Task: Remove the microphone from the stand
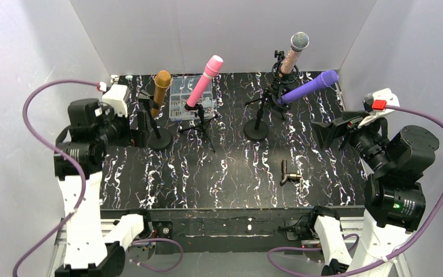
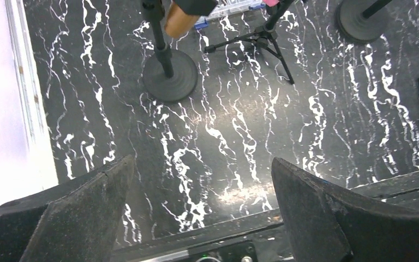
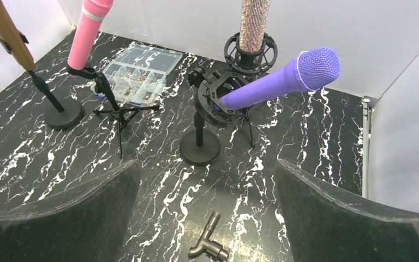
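At the far left the left gripper [image 2: 203, 180] hangs spread wide and empty, just beside the brown microphone [image 1: 161, 85], which leans in the clip of its round-based stand [image 1: 160, 139]. Next along, a pink microphone [image 1: 205, 81] sits on a tripod stand [image 1: 201, 124] in front of a clear compartment box [image 1: 181, 95]. Then comes a glittered microphone [image 1: 293, 55], upright behind a purple microphone [image 1: 308, 86] that angles out of a shock mount [image 3: 214, 95]. The right gripper [image 3: 206, 174] faces the purple one, also agape and holding nothing. All four microphones are seated in their holders. To my eye the danger is pulling sideways instead of along the mic's axis, which would likely drag a light stand across the counter [image 1: 236, 179] or topple it into its neighbours.
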You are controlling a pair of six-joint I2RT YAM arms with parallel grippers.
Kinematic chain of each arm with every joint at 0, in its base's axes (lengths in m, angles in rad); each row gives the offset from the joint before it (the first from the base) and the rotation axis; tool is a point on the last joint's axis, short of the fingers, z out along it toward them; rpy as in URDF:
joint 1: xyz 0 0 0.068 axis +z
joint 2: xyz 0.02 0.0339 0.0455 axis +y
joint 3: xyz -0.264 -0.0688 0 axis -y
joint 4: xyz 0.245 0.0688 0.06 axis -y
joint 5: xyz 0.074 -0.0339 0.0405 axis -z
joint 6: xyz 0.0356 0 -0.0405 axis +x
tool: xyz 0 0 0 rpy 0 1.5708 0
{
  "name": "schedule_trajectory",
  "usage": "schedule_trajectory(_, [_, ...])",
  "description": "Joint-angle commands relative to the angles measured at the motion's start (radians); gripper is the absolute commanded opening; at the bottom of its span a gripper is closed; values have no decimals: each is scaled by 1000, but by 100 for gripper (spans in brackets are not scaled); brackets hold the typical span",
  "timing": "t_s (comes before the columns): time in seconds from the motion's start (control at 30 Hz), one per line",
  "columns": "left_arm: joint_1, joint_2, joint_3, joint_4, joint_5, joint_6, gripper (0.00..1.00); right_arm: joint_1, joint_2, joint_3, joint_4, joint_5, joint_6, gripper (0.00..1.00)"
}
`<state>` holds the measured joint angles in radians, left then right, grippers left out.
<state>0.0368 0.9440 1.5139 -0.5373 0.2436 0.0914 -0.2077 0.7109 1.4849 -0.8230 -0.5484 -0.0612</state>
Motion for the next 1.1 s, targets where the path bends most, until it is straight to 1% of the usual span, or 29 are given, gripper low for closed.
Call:
schedule_trajectory(0.0, [5, 115, 76, -23, 47, 160, 99, -3, 28, 28, 3, -38, -12, 100])
schedule_trajectory(0.1, [10, 177, 113, -6, 86, 246, 99, -2, 40, 24, 1, -52, -21, 100])
schedule_trajectory(0.2, [32, 220, 118, 47, 133, 326, 99, -2, 48, 18, -4, -67, -32, 100])
schedule_trajectory(0.3, [93, 274, 154, 79, 217, 356, 99, -1, 55, 7, -3, -73, -37, 100])
schedule_trajectory(0.37, [171, 314, 194, 82, 347, 341, 99, -1, 58, 0, -1, -77, -38, 100])
schedule_trajectory(0.5, [327, 365, 203, 143, 584, 316, 99, -2, 61, -16, 6, -81, -40, 100])
schedule_trajectory(0.57, [370, 390, 205, 170, 686, 303, 99, -1, 65, -19, 7, -86, -37, 100])
schedule_trajectory(0.63, [390, 418, 225, 189, 751, 287, 99, -1, 70, -20, 9, -94, -34, 100])
schedule_trajectory(0.8, [394, 501, 285, 197, 804, 263, 99, -1, 77, -24, 18, -104, -24, 100])
schedule_trajectory(0.93, [395, 566, 318, 189, 815, 220, 99, -1, 77, -40, 26, -106, -20, 100])
schedule_trajectory(1.0, [394, 557, 269, 190, 831, 264, 99, -1, 75, -52, 32, -107, -20, 100])
schedule_trajectory(1.07, [393, 524, 168, 243, 842, 302, 99, -2, 72, -61, 32, -106, -20, 100])
